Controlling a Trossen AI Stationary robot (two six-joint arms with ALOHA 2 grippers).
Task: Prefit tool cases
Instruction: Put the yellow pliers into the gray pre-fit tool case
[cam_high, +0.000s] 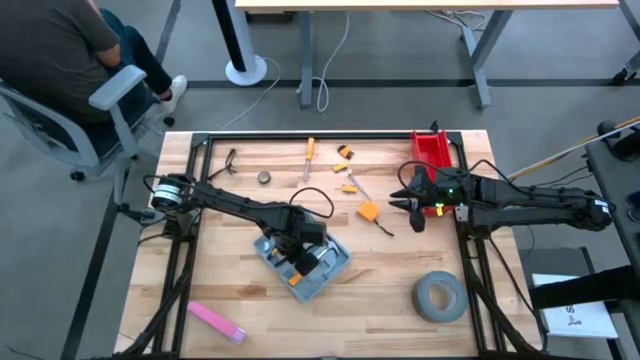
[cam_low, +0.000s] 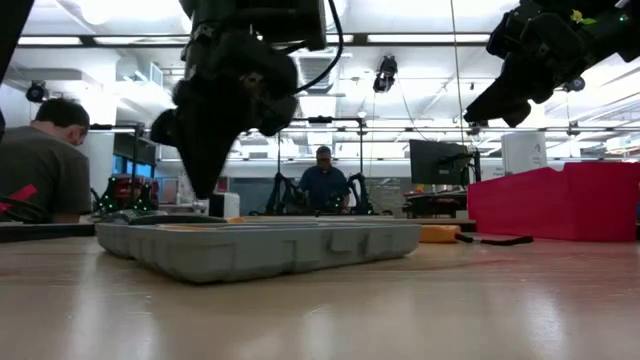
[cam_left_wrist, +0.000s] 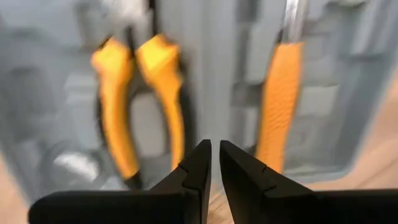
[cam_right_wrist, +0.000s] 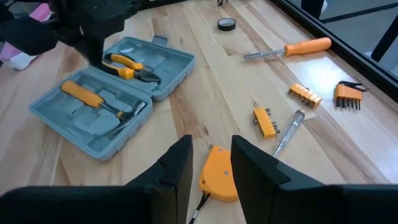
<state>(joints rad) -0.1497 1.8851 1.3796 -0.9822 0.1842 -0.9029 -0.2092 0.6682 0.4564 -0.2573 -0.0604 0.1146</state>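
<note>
- My left pincer (cam_left_wrist: 211, 163) hovers over the open case (cam_high: 305, 262) at lower centre of the high view, fingers nearly together, gripping nothing. Dropping carelessly, I could knock the pliers (cam_left_wrist: 140, 99) out of their recess.
- My right pincer (cam_right_wrist: 210, 163) stands apart, empty, above the orange tape measure (cam_right_wrist: 219, 174), centre right; closing off-centre would skid it across the table (cam_high: 400, 330).

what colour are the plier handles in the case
Yellow-orange plier handles, clearest in the right wrist view.
</note>
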